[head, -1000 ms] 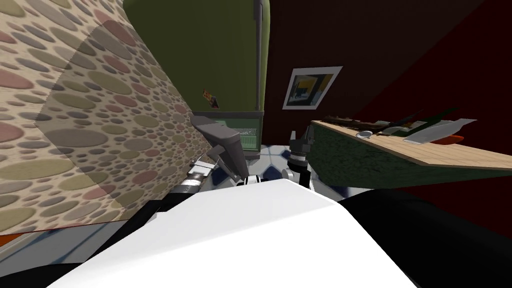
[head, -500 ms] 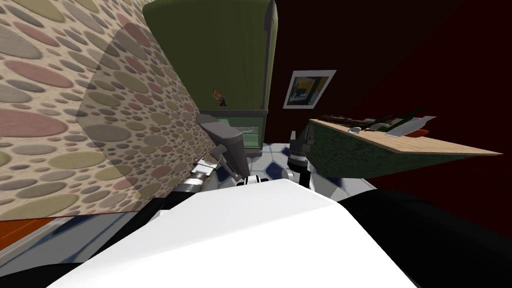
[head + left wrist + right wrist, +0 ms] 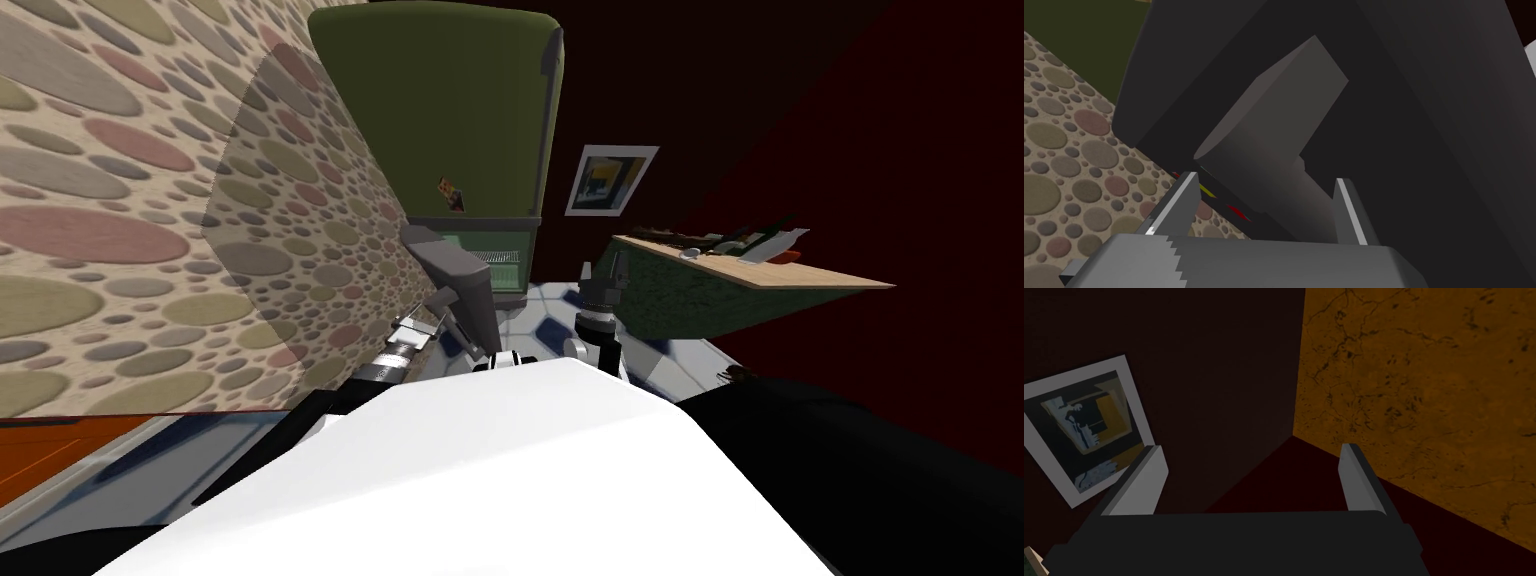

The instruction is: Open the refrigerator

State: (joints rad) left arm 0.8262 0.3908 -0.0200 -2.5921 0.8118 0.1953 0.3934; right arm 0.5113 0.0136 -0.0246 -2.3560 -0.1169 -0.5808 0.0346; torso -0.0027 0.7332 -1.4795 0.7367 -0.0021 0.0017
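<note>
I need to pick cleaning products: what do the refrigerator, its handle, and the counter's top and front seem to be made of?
Refrigerator: plain olive green, matt with no glint; painted metal or plastic, the look leaves it open.
Handle: a slim grey vertical bar, possibly metal.
Counter top: pale tan, like light wood.
Counter front: dark green and mottled, stone-like.

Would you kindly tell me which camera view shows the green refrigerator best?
The head view: the refrigerator shows nearly whole, door and handle visible. The left wrist view catches a green corner patch, likely its door; the right wrist view faces elsewhere.
</note>
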